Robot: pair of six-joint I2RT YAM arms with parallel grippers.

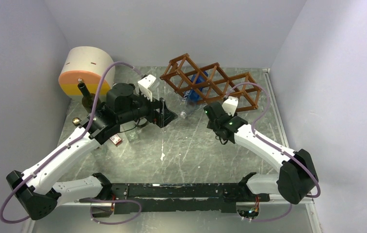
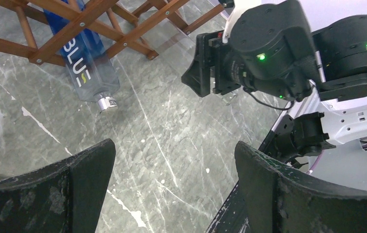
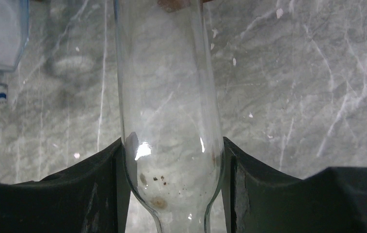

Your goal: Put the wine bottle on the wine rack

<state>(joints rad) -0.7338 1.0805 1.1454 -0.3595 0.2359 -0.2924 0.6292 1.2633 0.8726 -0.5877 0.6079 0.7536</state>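
A clear glass wine bottle sits between my right gripper's fingers, gripped at the shoulder just above the neck. Its body runs away from the camera to a reddish-brown slat at the top edge. The wine rack stands at the back of the table, and a blue bottle lies in one of its cells. In the top view my right gripper is just in front of the rack. My left gripper is open and empty above the marble table, facing the rack and blue bottle.
A cream and orange round box stands at the back left, with a dark bottle in front of it. Small items lie beside my left arm. Grey walls close in both sides and the back.
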